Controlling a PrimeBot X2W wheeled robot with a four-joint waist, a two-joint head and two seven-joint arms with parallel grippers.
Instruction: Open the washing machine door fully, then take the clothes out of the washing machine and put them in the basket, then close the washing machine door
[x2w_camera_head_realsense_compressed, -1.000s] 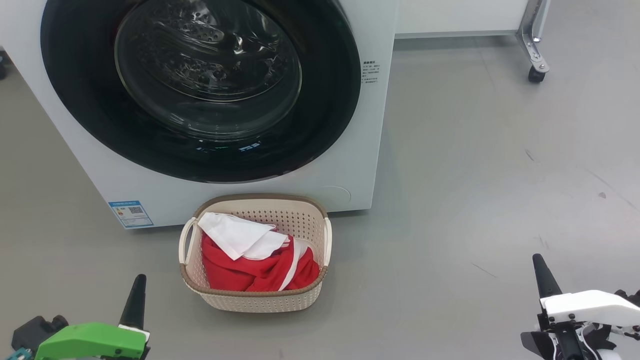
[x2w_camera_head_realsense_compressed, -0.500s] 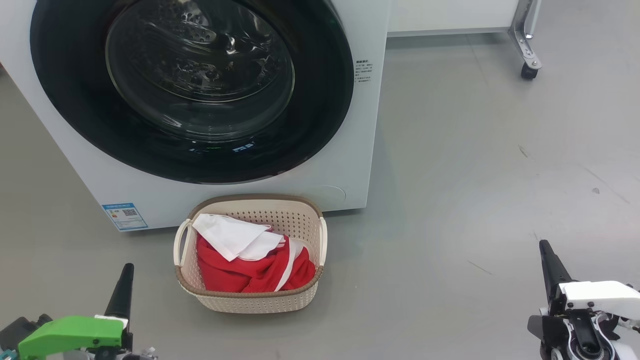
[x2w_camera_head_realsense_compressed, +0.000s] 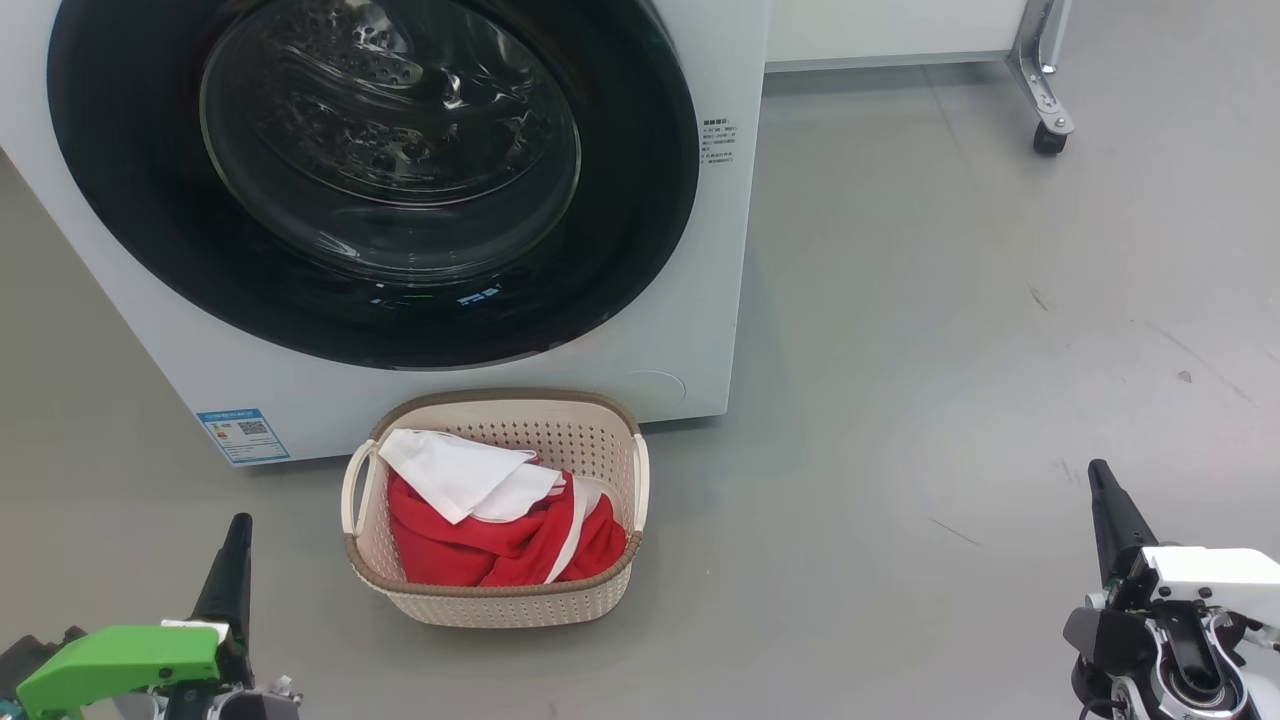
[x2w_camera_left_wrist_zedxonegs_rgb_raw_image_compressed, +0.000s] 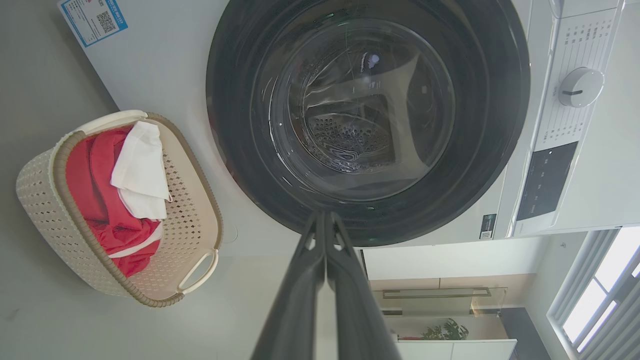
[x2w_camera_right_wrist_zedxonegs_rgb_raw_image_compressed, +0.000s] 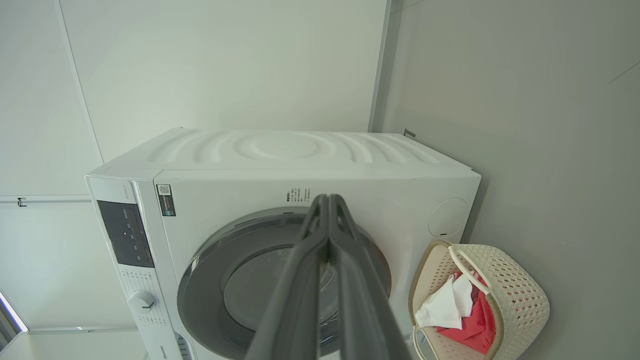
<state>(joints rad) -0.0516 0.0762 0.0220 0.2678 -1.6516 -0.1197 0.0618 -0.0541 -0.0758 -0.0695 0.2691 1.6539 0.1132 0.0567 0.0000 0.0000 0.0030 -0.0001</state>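
I judge the job practically done: the clothes (x2w_camera_head_realsense_compressed: 480, 535) lie in the basket (x2w_camera_head_realsense_compressed: 490, 605) on the floor (x2w_camera_head_realsense_compressed: 900, 400), the washing machine door (x2w_camera_head_realsense_compressed: 370, 180) looks shut, and my left hand (x2w_camera_head_realsense_compressed: 238, 527) and right hand (x2w_camera_head_realsense_compressed: 1100, 478) hang empty, fingers pressed together.

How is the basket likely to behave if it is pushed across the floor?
The basket would probably slide easily, being perforated plastic on a smooth floor. It looks light, since it holds only a few soft clothes. Pushed off-centre, it may swivel rather than travel straight, given its rounded corners.
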